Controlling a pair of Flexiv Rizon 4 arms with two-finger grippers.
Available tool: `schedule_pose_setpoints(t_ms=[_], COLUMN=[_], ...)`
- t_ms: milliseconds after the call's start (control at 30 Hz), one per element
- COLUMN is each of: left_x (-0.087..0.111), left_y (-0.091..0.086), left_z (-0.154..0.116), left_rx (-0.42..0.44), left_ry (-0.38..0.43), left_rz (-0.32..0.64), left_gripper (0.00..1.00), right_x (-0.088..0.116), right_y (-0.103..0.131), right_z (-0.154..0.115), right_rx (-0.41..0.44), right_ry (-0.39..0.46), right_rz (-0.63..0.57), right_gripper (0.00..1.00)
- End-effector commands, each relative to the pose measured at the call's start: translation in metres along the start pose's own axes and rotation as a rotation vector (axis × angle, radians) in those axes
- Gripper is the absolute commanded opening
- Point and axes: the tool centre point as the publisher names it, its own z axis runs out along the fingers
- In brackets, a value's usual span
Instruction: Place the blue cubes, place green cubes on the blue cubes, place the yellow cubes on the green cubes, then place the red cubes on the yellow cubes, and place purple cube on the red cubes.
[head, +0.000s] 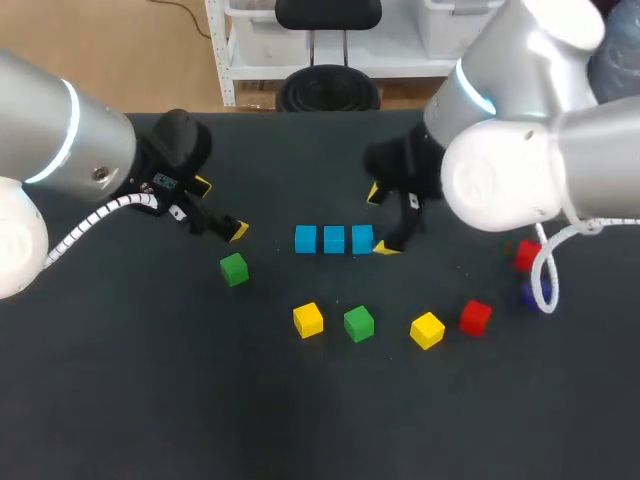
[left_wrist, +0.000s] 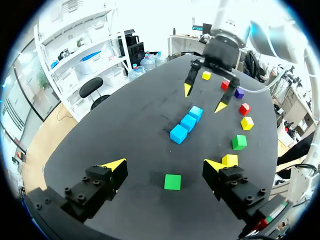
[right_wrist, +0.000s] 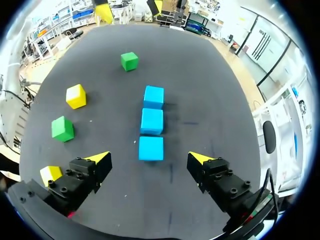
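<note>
Table (head: 150, 400): three blue cubes (head: 333, 239) in a close-set row, mid-table. Right gripper (head: 380, 220) just beside the row's right end, fingers apart, nothing between. Left gripper (head: 220, 208) likewise spread, near first green cube (head: 234, 269). Nearer line: first yellow cube (head: 308, 319), second green cube (head: 359, 323), second yellow cube (head: 427, 329), first red cube (head: 475, 316). Second red cube (head: 527, 254), purple cube (head: 527, 294) and third yellow cube far right, partly hidden

A cube row (head: 334, 239) is sitting on the surface (head: 150, 400). A lone cube (head: 234, 269) is lying left of it, four cubes (head: 359, 323) before it, three cubes (head: 526, 254) right.

Bright, apparently overhead light; faint soft shadows beside the blue cubes (right_wrist: 151, 121).
</note>
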Motion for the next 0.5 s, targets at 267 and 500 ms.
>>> schedule_pose_setpoints(t_ms=[267,500], left_x=[-0.001,-0.001], left_y=[-0.001,-0.001], left_z=[0.000,0.000], left_rx=[-0.006,-0.006], left_ry=[0.004,0.004], left_rz=[-0.002,-0.002], left_gripper=[1.00,1.00], right_x=[0.007,0.001], right_y=[0.041,0.060], right_z=[-0.048,-0.061], right_rx=[0.028,-0.015], right_ry=[-0.005,-0.047], right_rz=[0.004,-0.048], right_gripper=[1.00,1.00])
